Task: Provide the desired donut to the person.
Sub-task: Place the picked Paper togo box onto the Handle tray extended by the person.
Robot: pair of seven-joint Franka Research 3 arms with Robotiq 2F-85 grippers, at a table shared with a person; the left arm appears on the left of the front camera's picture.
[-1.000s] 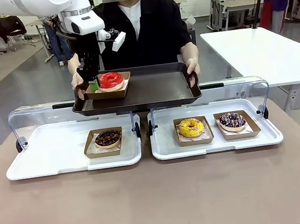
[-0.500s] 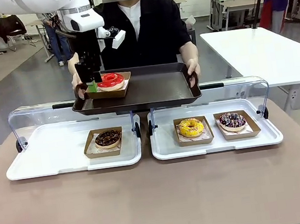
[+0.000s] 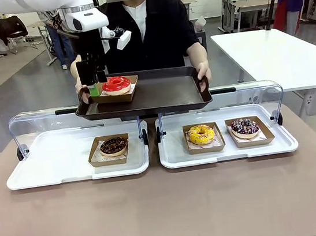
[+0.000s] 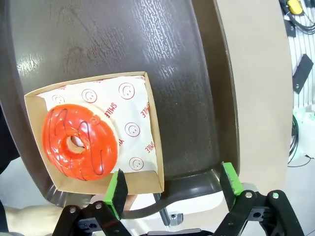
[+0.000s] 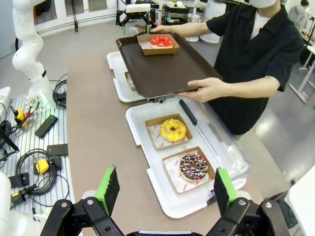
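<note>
1. The red donut sits in its cardboard box at one corner of the brown tray. The person holds the tray by both handles above the display cases.
2. The left gripper hangs over that corner with its fingers spread wide and nothing between them. One green pad lies at the box's near wall and the other is over the tray rim. We cannot tell whether the first pad touches the cardboard.
3. The right gripper is also wide apart and empty, on the robot's side of the table, well away from the tray.
4. Judgement: the donut is delivered, and the step in hand is getting the left arm clear.
5. To do this well, we go straight up along the finger axis before any sideways travel. We keep the fingers apart so no pad drags the box wall.
6. Risk: the tray is hand-held, so a nudge tips it. We move slowly near the person's hand.
</note>
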